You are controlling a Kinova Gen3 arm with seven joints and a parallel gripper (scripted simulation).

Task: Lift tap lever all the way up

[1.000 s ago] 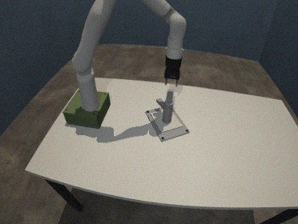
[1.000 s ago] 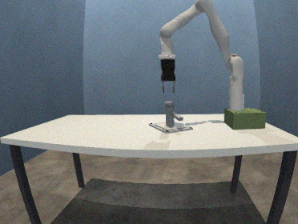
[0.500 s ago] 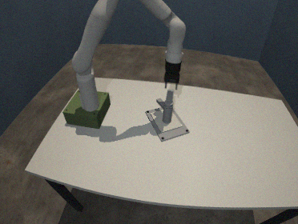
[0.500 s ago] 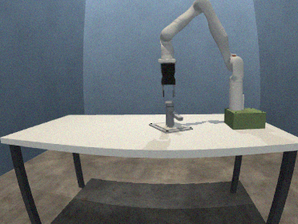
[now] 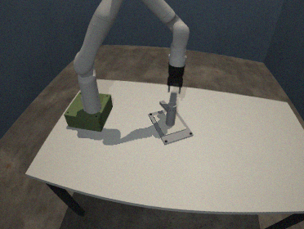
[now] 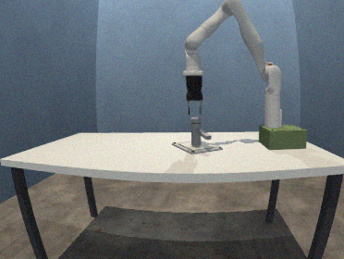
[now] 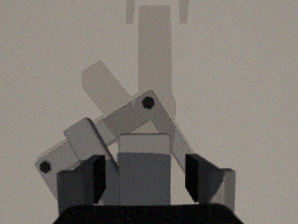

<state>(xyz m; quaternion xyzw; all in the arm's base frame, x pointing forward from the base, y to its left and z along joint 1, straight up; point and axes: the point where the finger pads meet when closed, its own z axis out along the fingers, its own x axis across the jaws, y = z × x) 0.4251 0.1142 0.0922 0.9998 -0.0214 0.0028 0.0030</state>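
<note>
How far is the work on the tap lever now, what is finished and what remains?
Done: the open gripper hangs directly above the tap, holding nothing. In hand: the approach; the wrist view shows the fingers either side of the tap's top, not touching. Left: the lever lies on top of the tap, so catching and raising it is undone.
</note>
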